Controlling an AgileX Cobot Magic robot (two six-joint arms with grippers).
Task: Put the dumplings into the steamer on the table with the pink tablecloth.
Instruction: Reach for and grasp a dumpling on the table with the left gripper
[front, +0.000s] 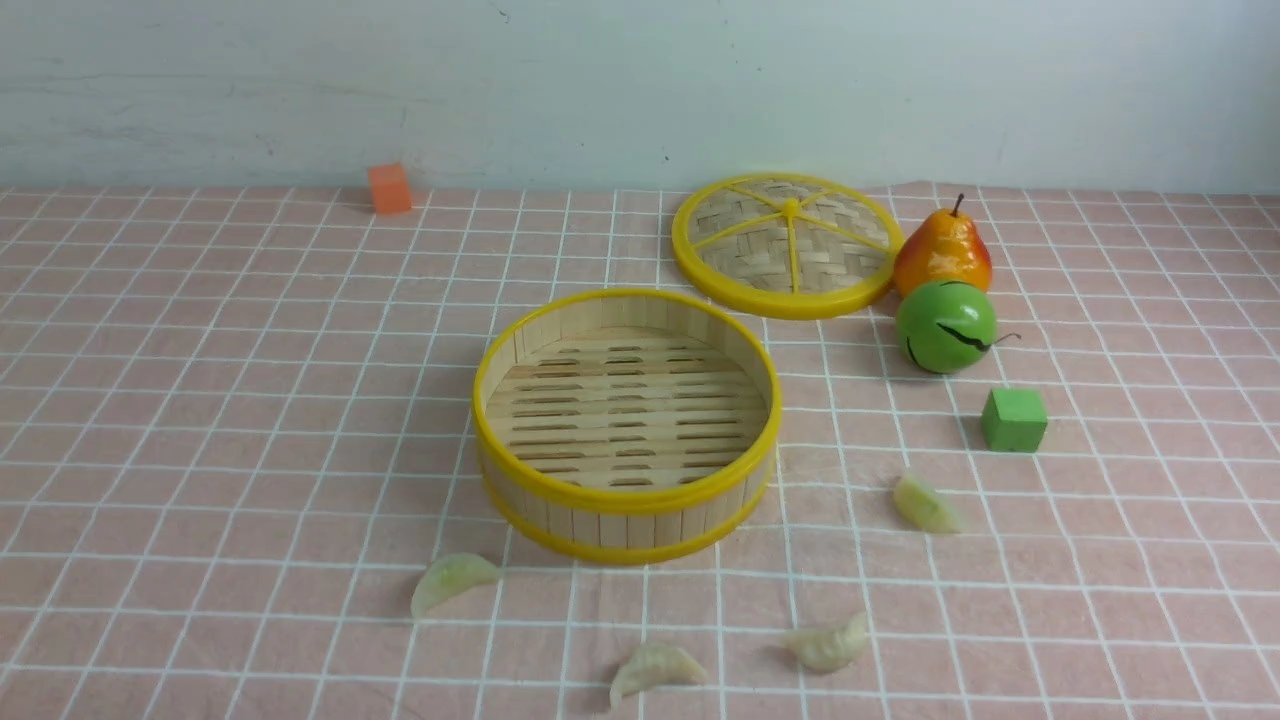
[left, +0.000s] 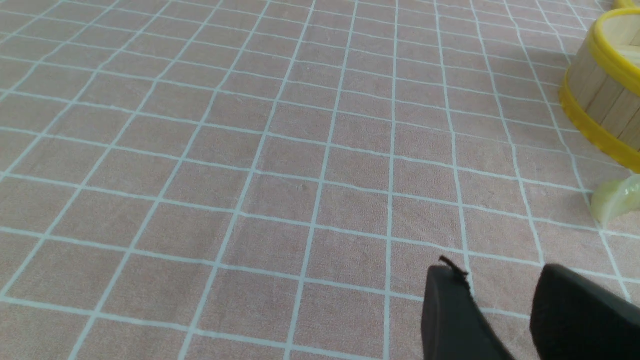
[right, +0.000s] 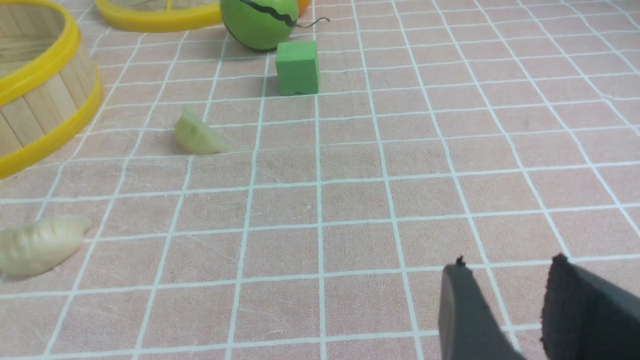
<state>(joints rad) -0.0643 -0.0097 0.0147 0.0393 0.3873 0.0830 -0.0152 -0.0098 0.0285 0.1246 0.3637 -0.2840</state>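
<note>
The bamboo steamer (front: 626, 425) with yellow rims stands empty mid-table on the pink tablecloth (front: 200, 400). Four dumplings lie on the cloth around its near side: one front-left (front: 452, 580), one front (front: 655, 668), one front-right (front: 830, 643), one to the right (front: 925, 503). Neither arm shows in the front view. My left gripper (left: 500, 272) is open and empty over bare cloth, with the steamer wall (left: 602, 95) and a dumpling (left: 617, 197) off to one side. My right gripper (right: 507, 265) is open and empty, with two dumplings (right: 197, 135) (right: 40, 245) ahead.
The woven lid (front: 787, 245) lies behind the steamer. A pear (front: 942, 252), a green ball-like fruit (front: 946, 327) and a green cube (front: 1014, 420) sit at the right. An orange cube (front: 389, 188) stands at the far back by the wall.
</note>
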